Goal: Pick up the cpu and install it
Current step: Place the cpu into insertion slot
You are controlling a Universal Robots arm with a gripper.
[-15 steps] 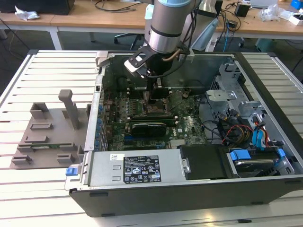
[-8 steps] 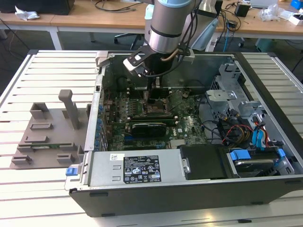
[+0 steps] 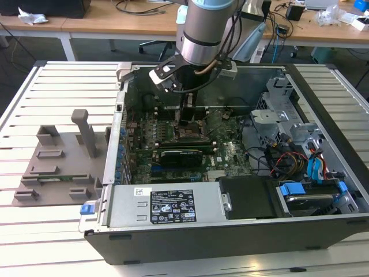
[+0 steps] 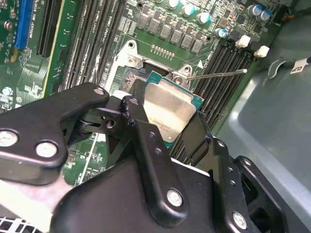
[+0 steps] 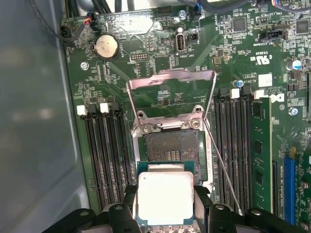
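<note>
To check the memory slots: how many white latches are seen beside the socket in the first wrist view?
4 white latches: two on one side of the socket, two on the other. More may be hidden behind the gripper.

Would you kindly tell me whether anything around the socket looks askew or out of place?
Nothing stands out. The end effector grips the cpu by two opposite edges, square to the open socket and overlapping one side of it, not seated. The retention frame is swung open, and no damage shows.
</note>
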